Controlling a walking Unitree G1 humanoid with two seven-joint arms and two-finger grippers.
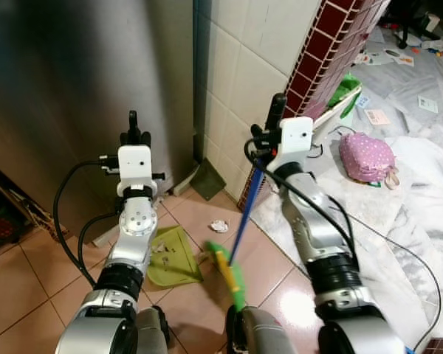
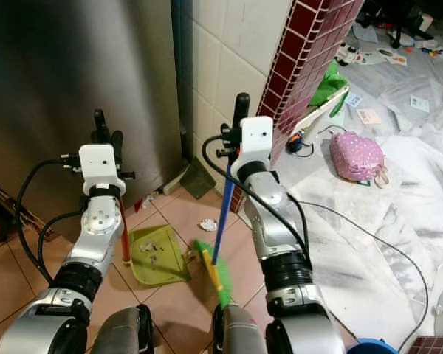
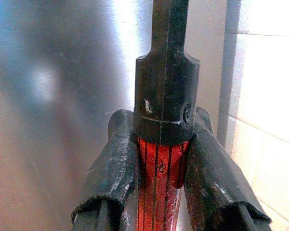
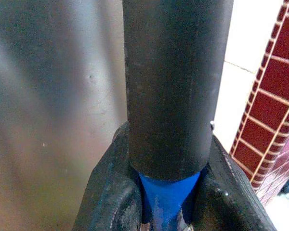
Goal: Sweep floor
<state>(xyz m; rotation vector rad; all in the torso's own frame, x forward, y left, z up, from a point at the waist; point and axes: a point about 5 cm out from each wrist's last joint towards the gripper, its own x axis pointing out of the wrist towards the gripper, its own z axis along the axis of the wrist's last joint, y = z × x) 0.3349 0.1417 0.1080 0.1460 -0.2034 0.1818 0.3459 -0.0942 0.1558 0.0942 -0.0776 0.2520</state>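
We hold the broom [image 2: 220, 221] upright, our right claw [image 4: 166, 192] pinching its blue shaft so the green head below can push the crumpled paper [image 2: 207, 225] toward the dustpan [image 2: 159, 254], steadied under our left claw [image 3: 161, 178], which clamps its red handle.

Your left gripper [image 3: 161, 159] runs off the wrist picture's edge, so you lose the red dustpan handle [image 3: 160, 192] below the fingers [image 3: 111, 187]; its black cap [image 3: 166, 96] is cut off at the far end too. The right gripper [image 4: 168, 192] likewise hides all but a wedge of the blue broom shaft [image 4: 167, 195]. From the head, the robot's body covers the near end of the green broom head [image 2: 214, 276]. The specks on the green dustpan [image 2: 159, 254] are too small to name, perhaps paper scraps. The far litter [image 1: 399, 55] blurs.
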